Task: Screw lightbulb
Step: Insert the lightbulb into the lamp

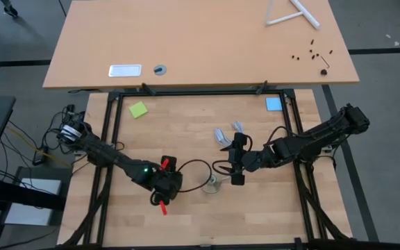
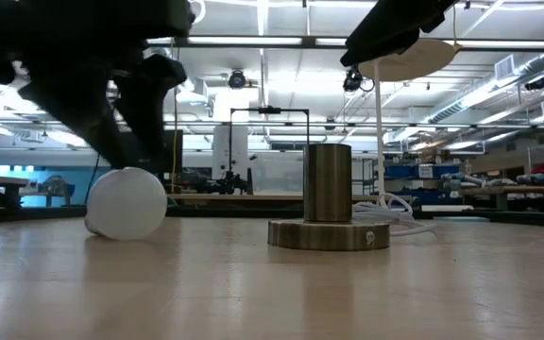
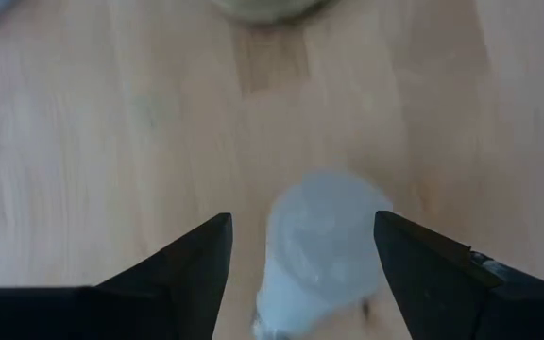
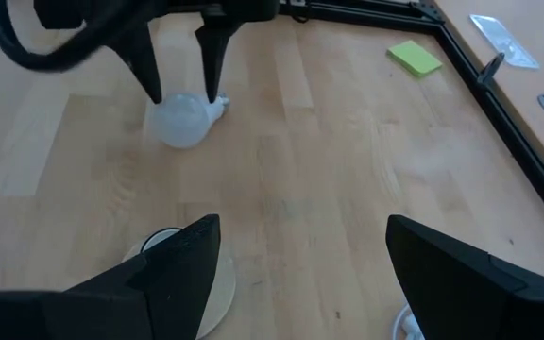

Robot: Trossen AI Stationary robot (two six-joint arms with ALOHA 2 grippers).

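Bare wood surrounded the lightbulb (image 4: 183, 121) lying between the left gripper's (image 4: 179, 93) spread fingers; the right gripper (image 1: 236, 158) hovered open above the socket (image 2: 329, 219).

We look straight down from above, and level across the counter (image 2: 253, 283) from low. Both wrist views sit close, sharing the lightbulb (image 4: 182, 121).

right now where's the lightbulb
The lightbulb lies on its side on the wooden table, between the open fingers of the left end effector. In the low view it sits left of the metal socket.
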